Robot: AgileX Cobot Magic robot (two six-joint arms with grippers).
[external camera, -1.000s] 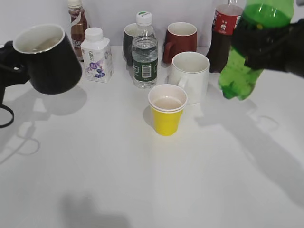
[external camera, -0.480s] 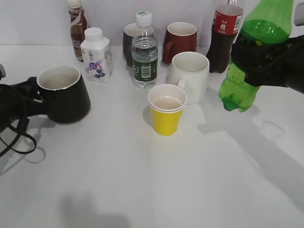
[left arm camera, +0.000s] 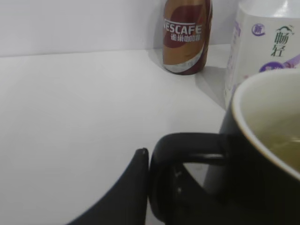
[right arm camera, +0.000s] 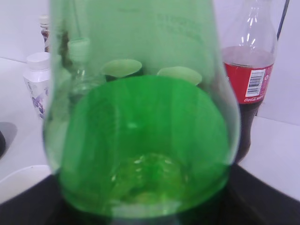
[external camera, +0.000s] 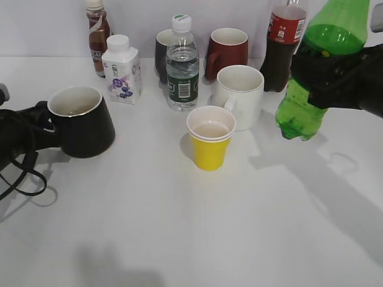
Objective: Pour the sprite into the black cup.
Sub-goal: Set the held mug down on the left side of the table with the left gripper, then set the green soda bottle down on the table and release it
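White table [external camera: 179, 227]: right gripper [external camera: 335, 75] grasps tilted sprite [external camera: 323, 66]; left gripper [external camera: 24, 128] holds black cup [external camera: 81, 122].

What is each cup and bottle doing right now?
black cup: upright on table, liquid inside, handle in left gripper's jaws.
sprite: held up, tilted, in right gripper.
yellow cup: upright.
white mug: upright.
water bottle: capped.
cola bottle: standing.

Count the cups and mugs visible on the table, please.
5: the large glossy black mug at left, the yellow paper cup in the middle, the white ceramic mug behind it, the dark mug and the dark red mug at the back.
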